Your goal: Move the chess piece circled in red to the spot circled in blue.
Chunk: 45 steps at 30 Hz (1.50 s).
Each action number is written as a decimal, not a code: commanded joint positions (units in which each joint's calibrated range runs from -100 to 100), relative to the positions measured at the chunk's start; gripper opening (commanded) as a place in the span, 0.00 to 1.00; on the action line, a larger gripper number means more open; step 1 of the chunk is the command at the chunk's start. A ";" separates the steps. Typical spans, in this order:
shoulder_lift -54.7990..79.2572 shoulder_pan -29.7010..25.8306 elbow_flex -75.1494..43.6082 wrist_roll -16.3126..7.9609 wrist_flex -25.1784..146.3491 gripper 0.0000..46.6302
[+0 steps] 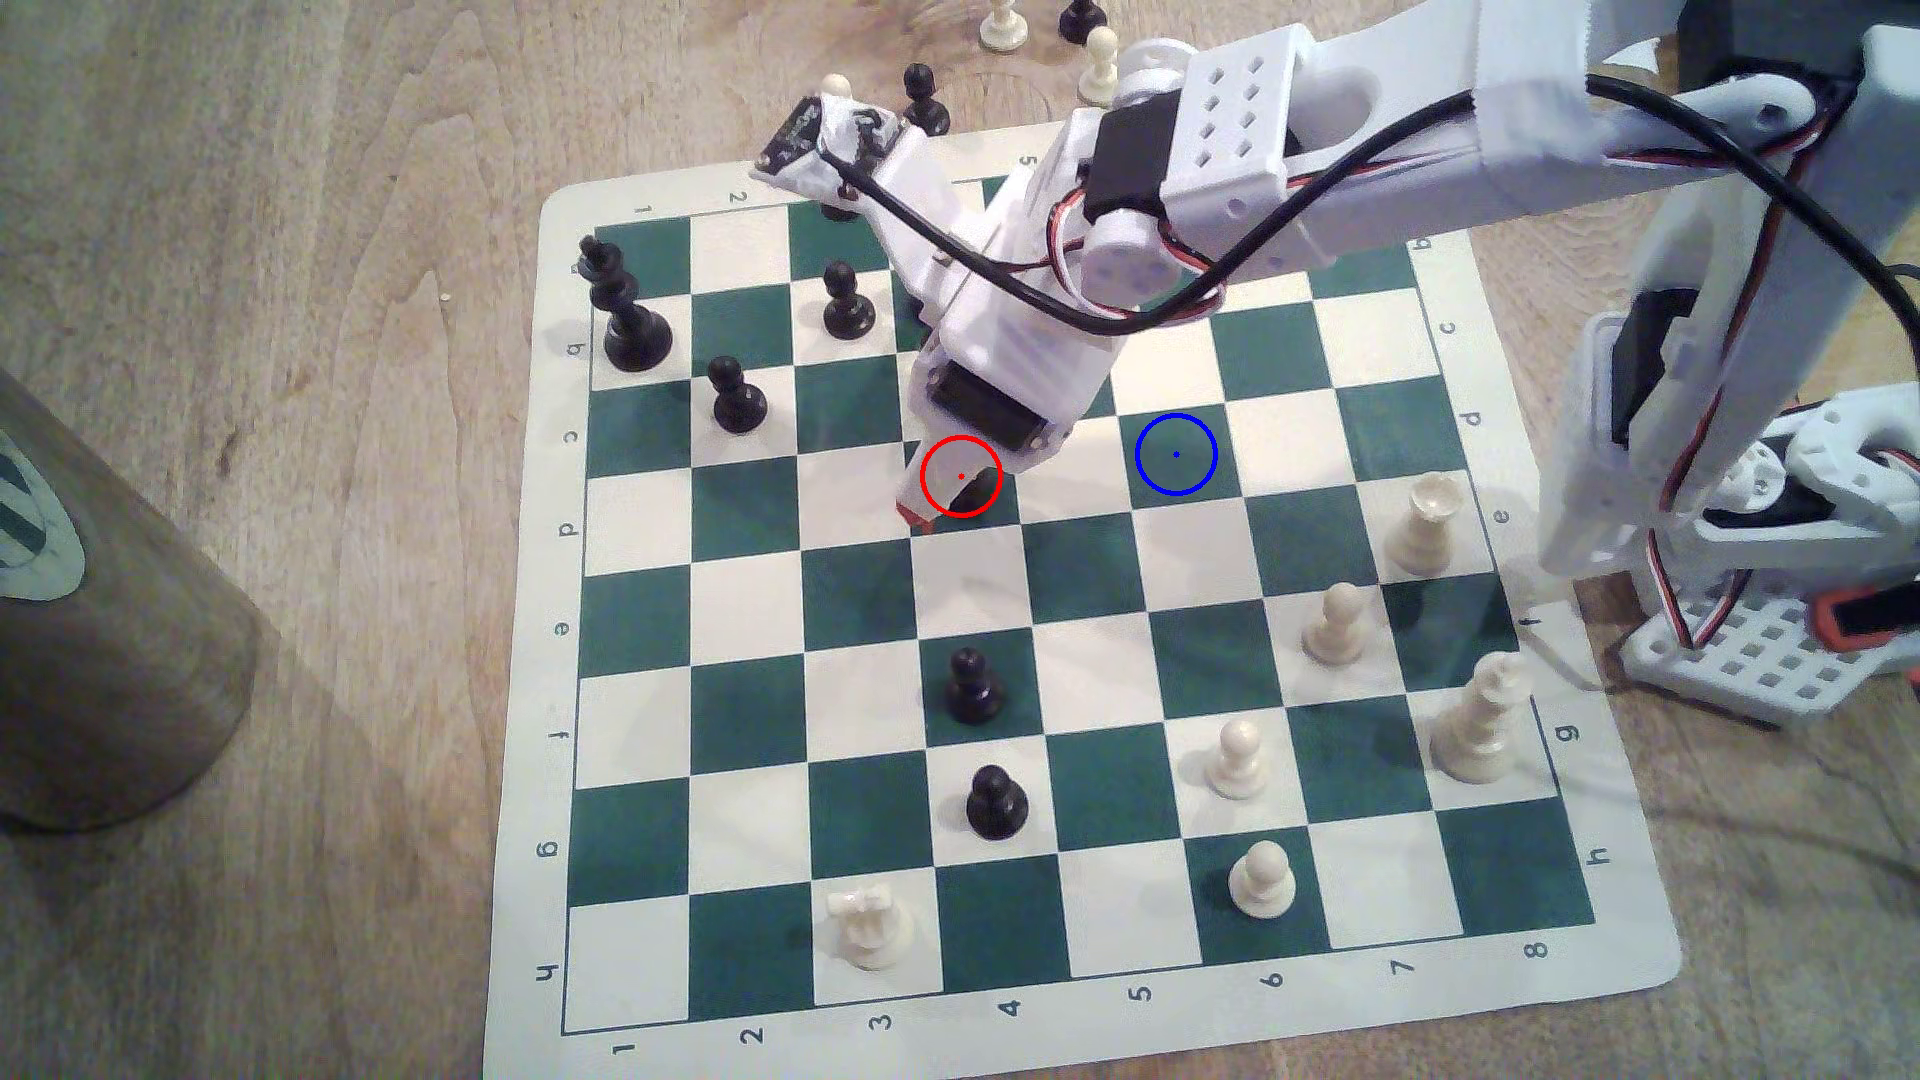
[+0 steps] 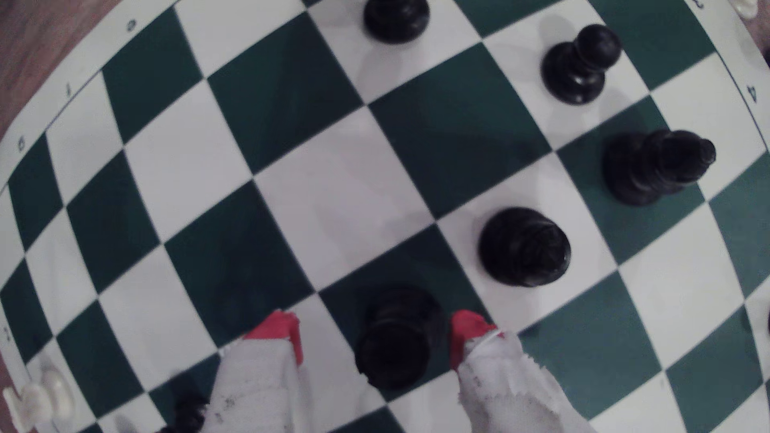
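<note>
gripper [image 2: 375,333] lowered over the red-ringed green square, red-tipped fingers [image 2: 277,329] spread apart on either side of the black rook [image 2: 396,337], gaps visible on both sides. blue-ringed green square [image 1: 1175,454] two squares toward the exterior view's right, unoccupied.

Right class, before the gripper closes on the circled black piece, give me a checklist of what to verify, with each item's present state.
1. Gripper open: ok, a red-tipped finger stands on either side of the piece.
2. Piece between the fingers: ok, though nearer one finger than the other.
3. Piece upright on its green square: ok.
4. Fingers low enough to grip the body: ok, the fingertips are down beside it.
5. Blue spot free of pieces: ok.
6. Path to the spot: cannot tell; the one white square between is partly hidden by the arm.
</note>
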 commanded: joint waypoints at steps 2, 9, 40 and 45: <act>-0.40 0.35 -4.54 0.24 -0.50 0.24; -0.57 -0.59 -4.45 0.59 -0.09 0.01; -41.66 1.99 19.94 1.32 10.39 0.00; -38.60 4.41 21.30 2.05 10.07 0.00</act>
